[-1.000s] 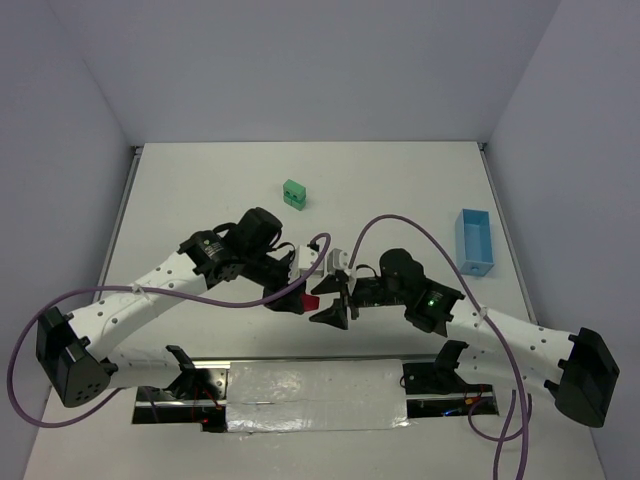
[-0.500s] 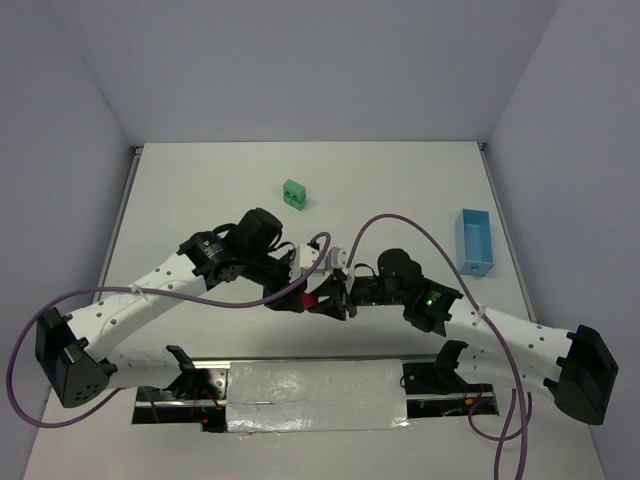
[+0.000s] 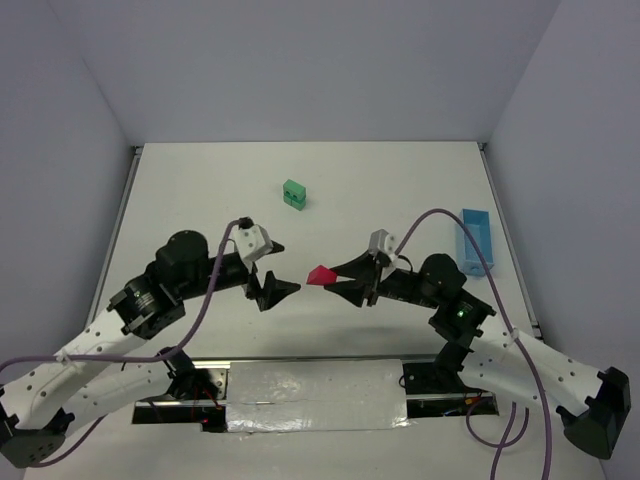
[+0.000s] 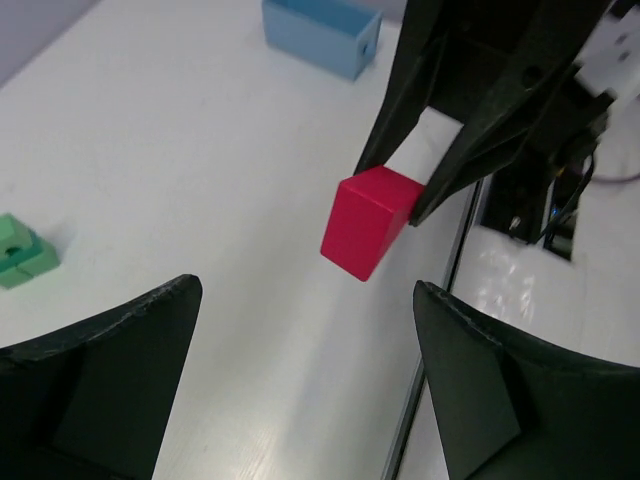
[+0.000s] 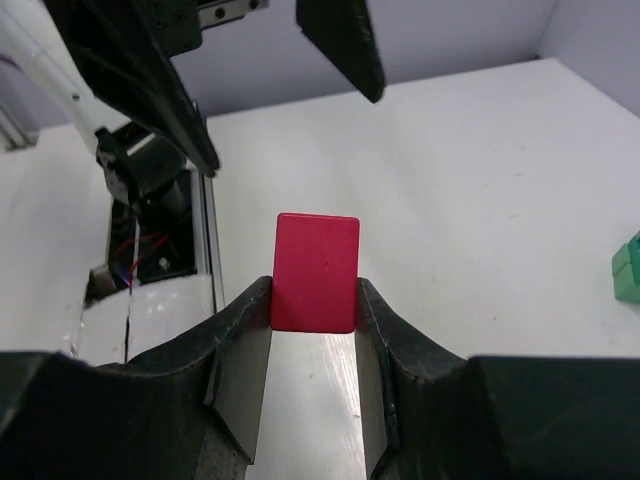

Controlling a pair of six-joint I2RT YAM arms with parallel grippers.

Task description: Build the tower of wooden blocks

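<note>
Two arms were over the near half of the white table (image 3: 200, 200), facing each other, grippers apart. The right gripper (image 3: 335, 278) was clamped on the red wedge (image 3: 322, 275), lifted clear of the table surface. In the right wrist view the red wedge sat squarely between the two fingers (image 5: 245, 340), one flat red face toward the camera, its far end sticking out past the fingertips. In the left wrist view the same piece showed as a tilted red block pinched at its upper end by the two dark fingers.

The left gripper (image 3: 285, 268) had its jaws spread wide, nothing between them. It was pointed at the red wedge with a gap of bare table between.

The green blocks (image 3: 294, 193) sat farther back on the table, near the centre, well apart from both grippers. They read as a small cluster, probably two pieces side by side; the overhead view was too small to count them.

The light blue tray (image 3: 474, 240) lay near the right edge of the table, beyond the right arm; its inside could not be made out.
</note>
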